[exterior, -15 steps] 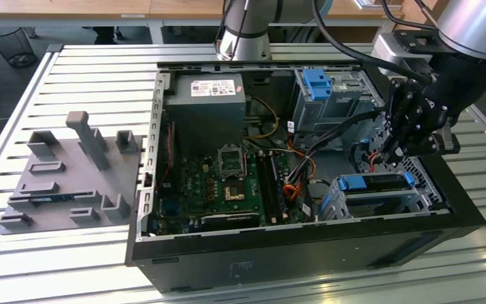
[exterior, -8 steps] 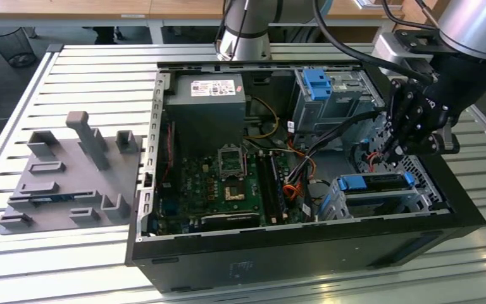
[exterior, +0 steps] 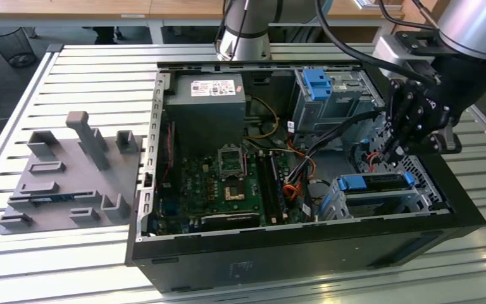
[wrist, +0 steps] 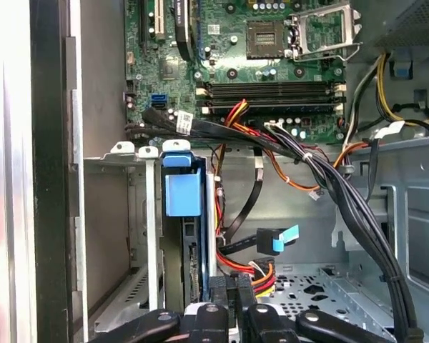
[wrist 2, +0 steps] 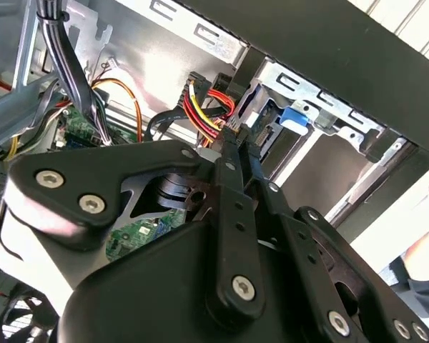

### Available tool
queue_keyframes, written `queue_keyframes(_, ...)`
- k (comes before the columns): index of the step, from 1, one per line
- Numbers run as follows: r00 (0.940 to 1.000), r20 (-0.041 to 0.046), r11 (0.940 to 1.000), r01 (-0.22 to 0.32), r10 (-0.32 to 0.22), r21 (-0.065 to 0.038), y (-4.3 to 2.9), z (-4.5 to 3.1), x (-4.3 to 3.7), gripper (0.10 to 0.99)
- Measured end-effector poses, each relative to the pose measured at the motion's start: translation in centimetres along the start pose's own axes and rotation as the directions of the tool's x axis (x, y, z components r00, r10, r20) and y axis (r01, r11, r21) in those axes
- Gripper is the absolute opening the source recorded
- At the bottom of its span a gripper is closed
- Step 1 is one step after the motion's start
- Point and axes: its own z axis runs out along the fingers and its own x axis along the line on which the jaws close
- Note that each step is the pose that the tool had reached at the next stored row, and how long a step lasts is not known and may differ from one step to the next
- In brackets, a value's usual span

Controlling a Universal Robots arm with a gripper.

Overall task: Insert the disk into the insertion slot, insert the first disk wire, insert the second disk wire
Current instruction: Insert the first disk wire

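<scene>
Open computer case (exterior: 293, 253) lies on the slatted worktop (exterior: 83, 63). Arm reaches in from the exterior view's right, and the tool (exterior: 392, 153) hangs low inside the case at its right end.

The disk (exterior: 376, 182), with its blue bracket, sits in the insertion slot (exterior: 350, 206) at the near right corner of the case, and the tool is just above and beside it. In the first wrist view the disk (wrist: 182, 189) stands edge-on inside the slot (wrist: 114, 214), bracket end facing out.

The tool's fingers are together, clamped on the black plug of the disk wire (wrist 2: 209, 107), a red-yellow-black bundle. In the second wrist view the tool (wrist 2: 236, 143) holds the plug right next to the disk's connector edge; can't tell if it is seated. The first wrist view shows the tool (wrist: 230, 286) with those wires coming out beside it.

A second wire with a blue plug (wrist: 280, 239) lies loose on the case floor near the slot, apart from the disk.

Also in the case are the motherboard (exterior: 226, 183), the power supply (exterior: 205, 107) at the far side and a taller cage with a blue tab (exterior: 323, 95) at the far right. A grey fixture plate (exterior: 66, 177) sits on the worktop at the exterior view's left.
</scene>
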Motion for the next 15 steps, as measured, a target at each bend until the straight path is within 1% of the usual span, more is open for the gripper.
queue_keyframes(3,1.0000,0.0001,0.9999,0.009,-0.009,0.008,0.19,0.00,0.02,0.173)
queue_keyframes(6,1.0000,0.0006,0.9998,0.010,-0.010,0.018,0.56,0.01,0.16,0.173)
queue_keyframes(12,0.9999,0.0047,0.9995,0.010,-0.010,0.030,0.77,0.11,0.96,0.173)
queue_keyframes(15,0.9999,0.0051,0.9994,0.010,-0.010,0.033,0.77,0.15,1.12,0.173)
